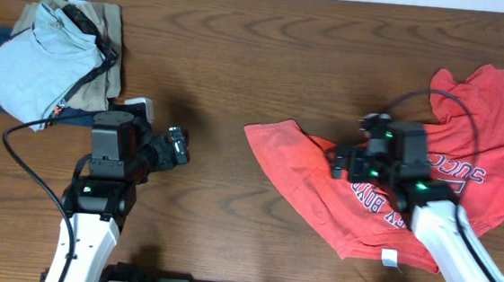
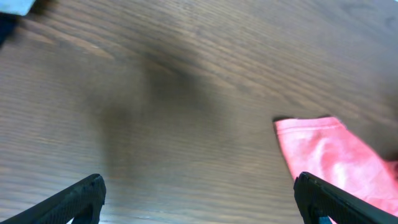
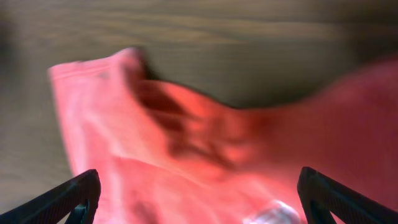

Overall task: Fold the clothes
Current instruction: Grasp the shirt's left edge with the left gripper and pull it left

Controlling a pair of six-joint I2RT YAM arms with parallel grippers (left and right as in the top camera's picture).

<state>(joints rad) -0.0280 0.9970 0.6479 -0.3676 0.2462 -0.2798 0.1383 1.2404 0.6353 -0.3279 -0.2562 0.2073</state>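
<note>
**Right gripper [image 3: 199, 180] hangs open over the rumpled tee**

Fingers spread wide, nothing clamped between them, and the coral T-shirt [image 1: 304, 172] fills the view right beneath. It lies bunched on the right half of the table [image 1: 259, 51], one edge reaching toward the middle, lettering creased, nowhere near flat. Across the way, the left gripper [image 2: 199, 186] waits over bare wood, jaws equally wide, with that stray red edge just ahead of it, likely lined up for a two-handed spread. Far left, the light blue shirt [image 1: 33, 56] sits folded, out of play.
</note>
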